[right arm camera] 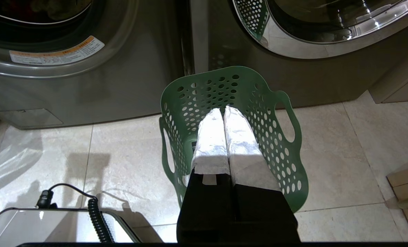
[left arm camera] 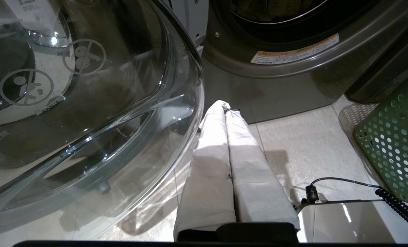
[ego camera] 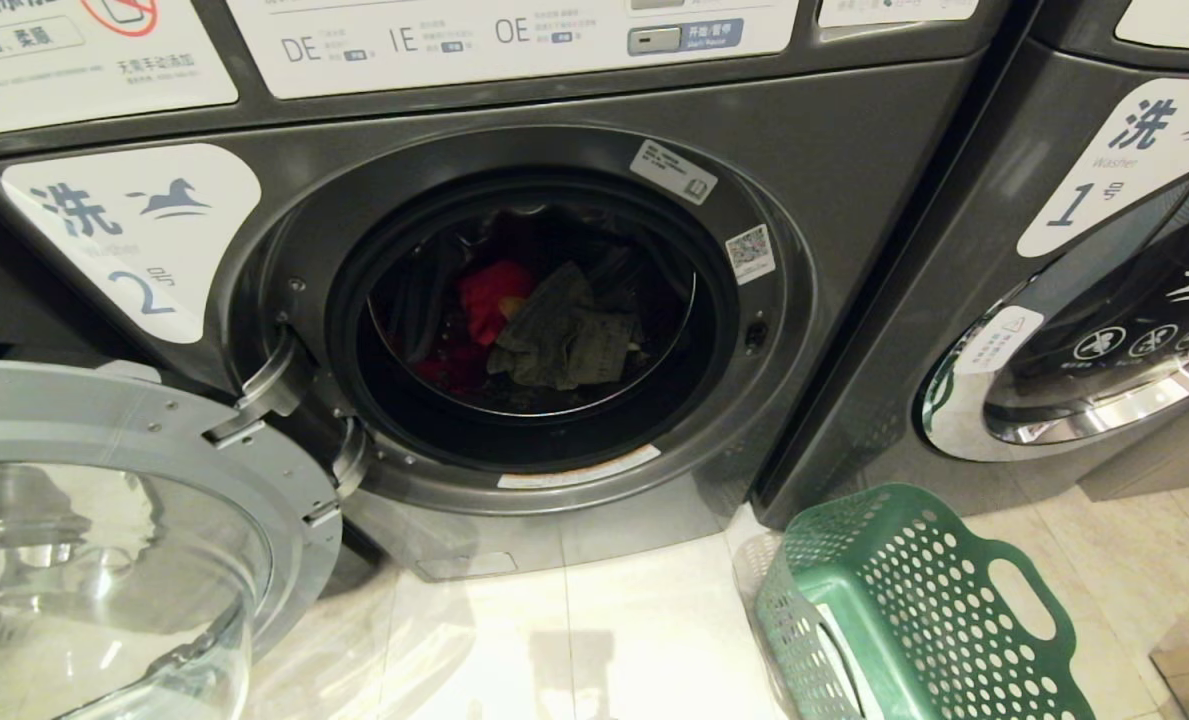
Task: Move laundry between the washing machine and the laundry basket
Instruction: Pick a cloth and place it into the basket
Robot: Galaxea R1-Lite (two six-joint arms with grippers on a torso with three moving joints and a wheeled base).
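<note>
Where the view lies nearest the robot, the left hand (left arm camera: 226, 106) hangs low over the tiled floor (left arm camera: 310, 144) with its two cloth-wrapped fingers pressed together and nothing between them; it sits just beside the bulging glass of the open door (left arm camera: 87, 103), which swings out on the robot's left. The right hand (right arm camera: 223, 111) likewise has its padded fingers together and empty, poised above the laundry basket (right arm camera: 279, 137). Neither arm appears in the head view. The laundry basket (ego camera: 914, 600), green and dotted with round holes, stands on the floor on the robot's right, close to the foot of the gap between the two machines; no cloth shows inside it, though part of its interior is hidden by the right hand. A coiled black cable (right arm camera: 97, 216) runs over a pale part of the robot's base. Beyond the basket, the washing machine (ego camera: 514, 130), dark grey and labelled 2, stands with its round opening uncovered. Within the drum lies the laundry (ego camera: 544, 325): a bright red piece toward the left and a drab olive piece draped in front of it, with a small yellow patch between them. Farthest right stands a like machine labelled 1 (ego camera: 1084, 200), its door closed.
</note>
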